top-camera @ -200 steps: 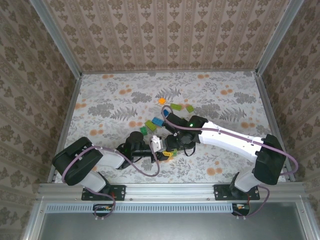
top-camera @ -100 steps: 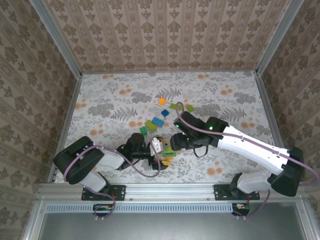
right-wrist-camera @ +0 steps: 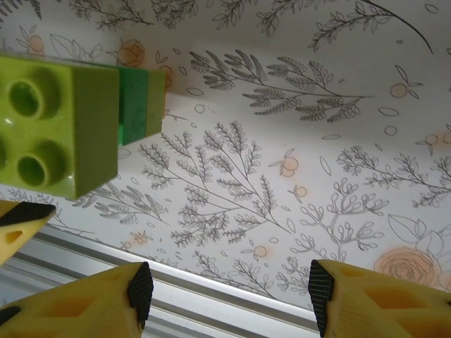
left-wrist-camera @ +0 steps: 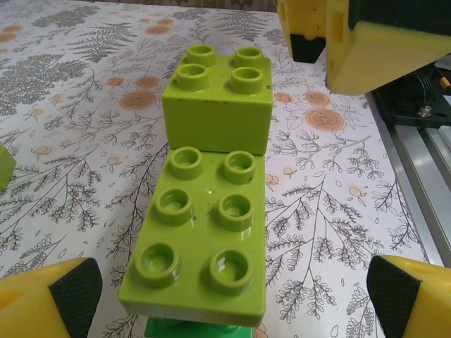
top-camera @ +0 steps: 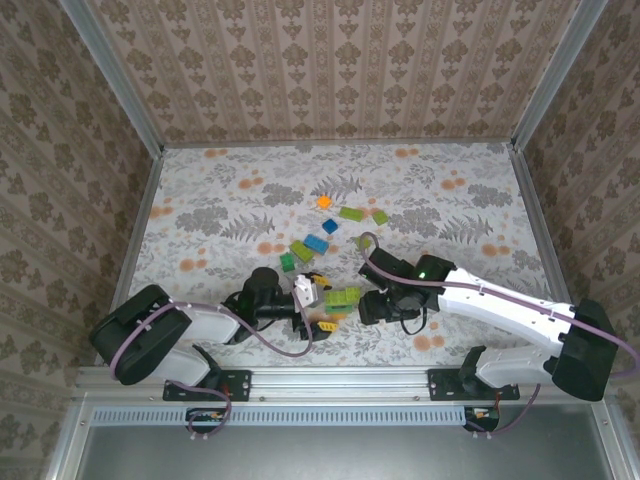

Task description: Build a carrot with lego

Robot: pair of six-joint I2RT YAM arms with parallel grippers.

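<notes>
**Mia:** From above, where is the carrot (top-camera: pixel 342 296)?

**Sam:** Low in the middle, lying on the flowery table (top-camera: pixel 220 200). The left gripper (top-camera: pixel 324 302) is at its left side. The right gripper (top-camera: pixel 366 305) is just to its right. The loose lego (top-camera: pixel 316 243) sit higher up. They are green and blue, and one is orange.

**Mia:** What about the left wrist camera?

**Sam:** The carrot (left-wrist-camera: pixel 215 232) is in the middle, with its lime bricks bumps-up. The left gripper (left-wrist-camera: pixel 229 296) is spread wide, with a yellow finger in each bottom corner. The carrot lies between them with a gap on both sides, so it holds nothing.

**Mia:** And the right wrist camera?

**Sam:** The carrot (right-wrist-camera: pixel 56 120) is at the upper left, a lime brick with dark green behind it. The right gripper (right-wrist-camera: pixel 225 299) gapes along the bottom edge. There is nothing between its fingers, and the carrot is apart from them.
</notes>
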